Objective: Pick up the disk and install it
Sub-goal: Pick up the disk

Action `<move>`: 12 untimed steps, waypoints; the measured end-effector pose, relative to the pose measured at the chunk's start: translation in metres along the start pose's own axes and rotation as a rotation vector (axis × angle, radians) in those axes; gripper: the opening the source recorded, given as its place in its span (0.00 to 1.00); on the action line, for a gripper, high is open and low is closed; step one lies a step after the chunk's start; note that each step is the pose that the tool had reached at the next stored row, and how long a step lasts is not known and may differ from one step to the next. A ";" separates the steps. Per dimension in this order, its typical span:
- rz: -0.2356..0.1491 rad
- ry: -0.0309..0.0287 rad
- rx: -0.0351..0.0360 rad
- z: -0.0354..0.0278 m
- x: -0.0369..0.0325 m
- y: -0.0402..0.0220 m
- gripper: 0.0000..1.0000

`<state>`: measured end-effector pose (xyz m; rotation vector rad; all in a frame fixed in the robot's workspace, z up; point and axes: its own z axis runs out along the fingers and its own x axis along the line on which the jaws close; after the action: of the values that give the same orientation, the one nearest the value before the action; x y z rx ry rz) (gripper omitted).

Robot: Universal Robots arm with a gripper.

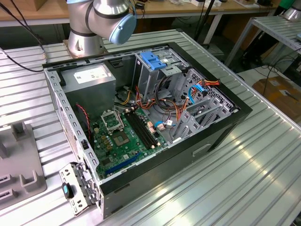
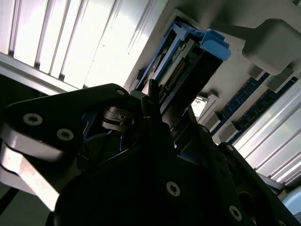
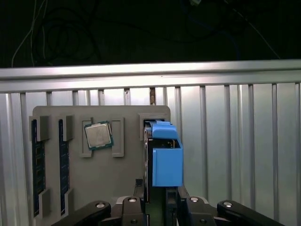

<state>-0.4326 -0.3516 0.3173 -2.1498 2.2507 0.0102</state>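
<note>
Disk (image 3: 167, 160) stands on edge at slot of grey tray (image 3: 103, 183), just beside processor chip (image 3: 99, 135) on same tray. Gripper (image 3: 162, 200) straddles disk; clamped or slack, cannot tell. Judged: pickup barely begun. Install not done: open case (image 1: 155, 117) near tray.

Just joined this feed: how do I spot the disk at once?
In the first wrist view, a grey tray lies on the ribbed metal table. The disk stands on edge in its slot, beside the flat square chip. Only it stands tall and carries bright blue plastic.
</note>
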 end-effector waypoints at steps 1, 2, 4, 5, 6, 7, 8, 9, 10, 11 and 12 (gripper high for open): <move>0.000 0.0000 -0.0001 -0.0026 -0.0001 -0.0001 0.35; 0.000 0.0001 -0.0002 -0.0065 -0.0002 -0.0001 0.35; 0.000 0.0000 0.0000 -0.0207 -0.0005 -0.0003 0.35; 0.000 -0.0001 0.0001 -0.0249 -0.0006 -0.0004 0.35; 0.000 0.0000 0.0000 -0.0279 -0.0007 -0.0004 0.35; 0.000 -0.0001 0.0000 -0.0314 -0.0008 -0.0005 0.35; 0.000 0.0000 0.0000 -0.0342 -0.0009 -0.0005 0.35; 0.000 0.0000 0.0000 -0.0370 -0.0010 -0.0006 0.35; 0.000 -0.0001 0.0000 -0.0398 -0.0010 -0.0006 0.35; 0.000 0.0000 -0.0001 -0.0428 -0.0011 -0.0007 0.35; 0.000 0.0000 0.0000 -0.0452 -0.0012 -0.0007 0.35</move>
<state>-0.4325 -0.3516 0.3626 -2.1498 2.2507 0.0102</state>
